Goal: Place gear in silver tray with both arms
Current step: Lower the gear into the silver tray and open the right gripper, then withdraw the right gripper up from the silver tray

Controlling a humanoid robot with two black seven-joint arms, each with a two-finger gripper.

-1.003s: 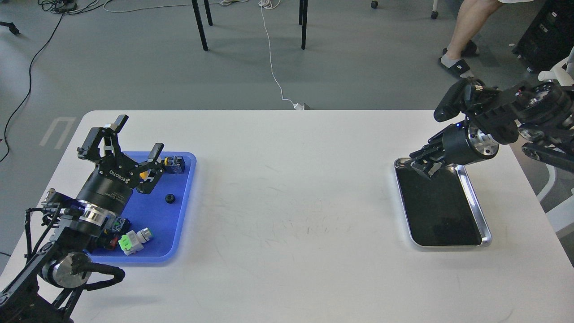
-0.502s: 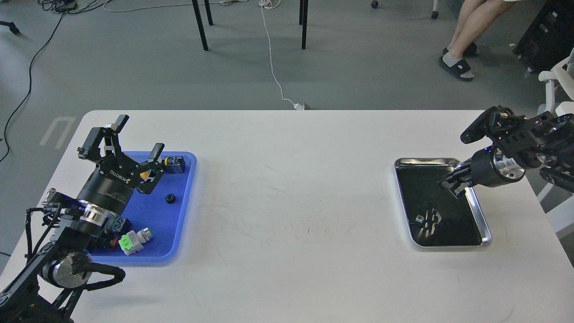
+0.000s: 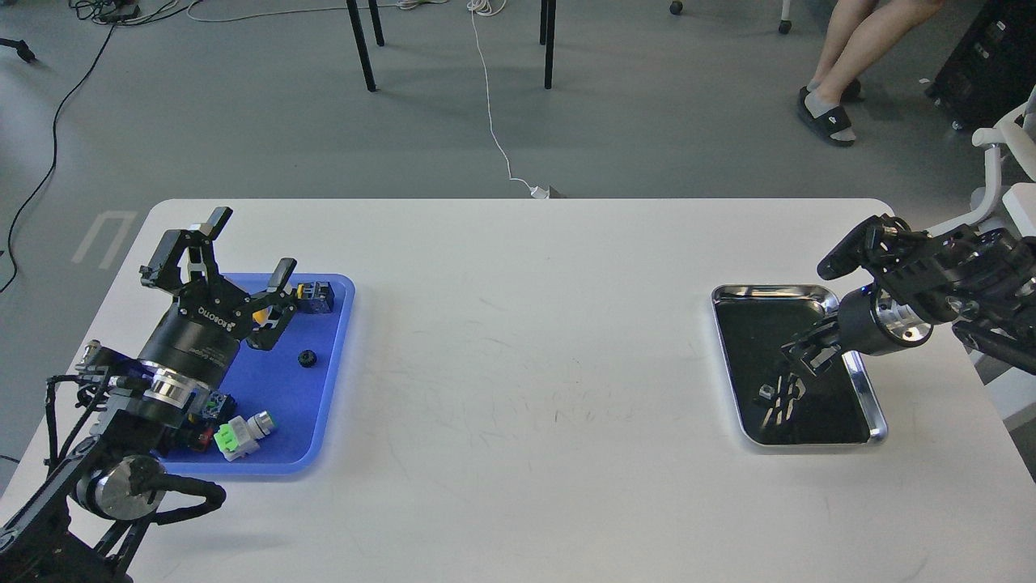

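The silver tray (image 3: 769, 289) lies at the right of the white table, and its dark bottom mirrors my arm. My right gripper (image 3: 801, 355) hangs low over the tray's middle, near its right rim. It is dark against the dark bottom, so its fingers cannot be told apart. A small black gear (image 3: 306, 358) lies on the blue tray (image 3: 324, 421) at the left. My left gripper (image 3: 249, 249) is open and empty above the blue tray's far end, up and to the left of the gear, not touching it.
The blue tray also holds a green and white part (image 3: 243, 433) and a black and yellow switch (image 3: 316, 295). A white chair (image 3: 999, 138) and a seated person's feet (image 3: 825, 113) are beyond the table's right end.
My right gripper has moved from the silver tray's far left corner toward its right rim and lower over its middle. The left arm has not moved.
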